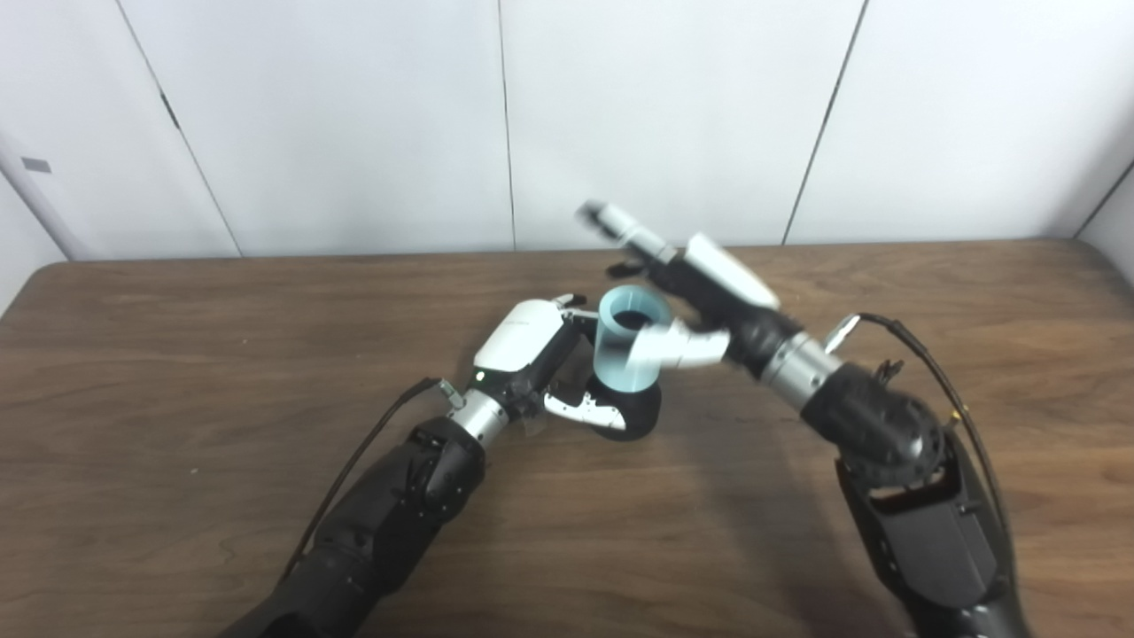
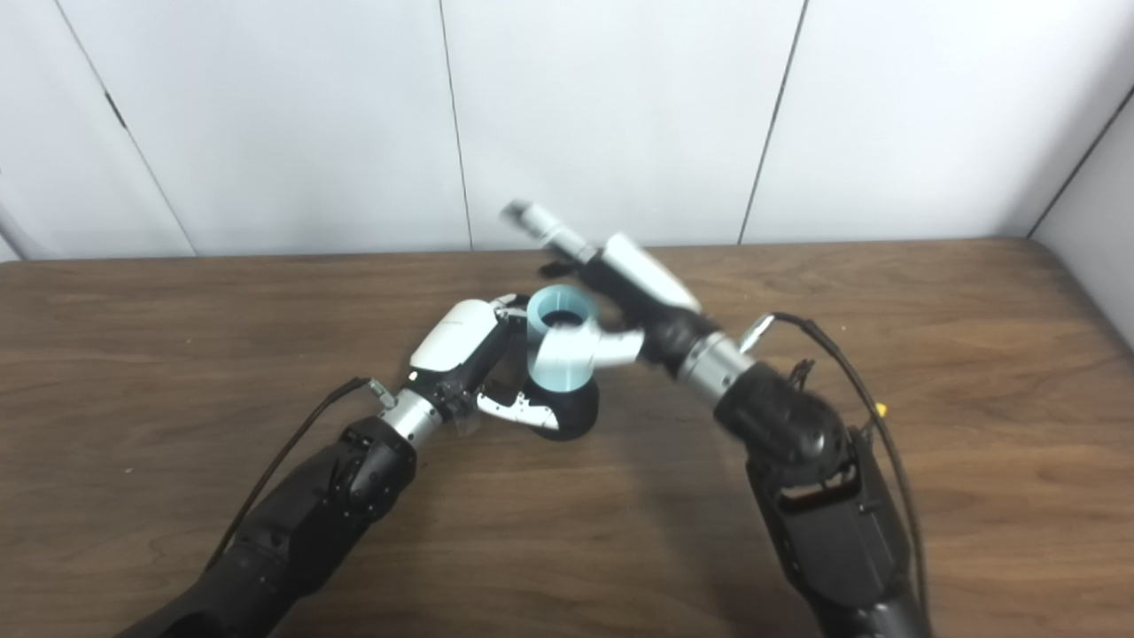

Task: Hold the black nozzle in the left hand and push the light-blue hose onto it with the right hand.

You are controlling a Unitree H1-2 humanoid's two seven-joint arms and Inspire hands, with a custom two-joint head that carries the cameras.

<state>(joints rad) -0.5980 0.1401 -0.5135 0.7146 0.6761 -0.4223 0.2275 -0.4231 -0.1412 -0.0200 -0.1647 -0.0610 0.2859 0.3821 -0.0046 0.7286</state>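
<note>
You're looking at a lab or test room, not a home. Dark wood-grain surface with rounded corners, pushed against plain white wall panels split by thin dark seams. A small grey tag sits on the far-left panel. Two black robot arms with exposed cables come in from the bottom edge. The only thing set on the surface is the workpiece between the hands. Bare, staged setup, flat even lighting, soft shadows on the wood.
</note>
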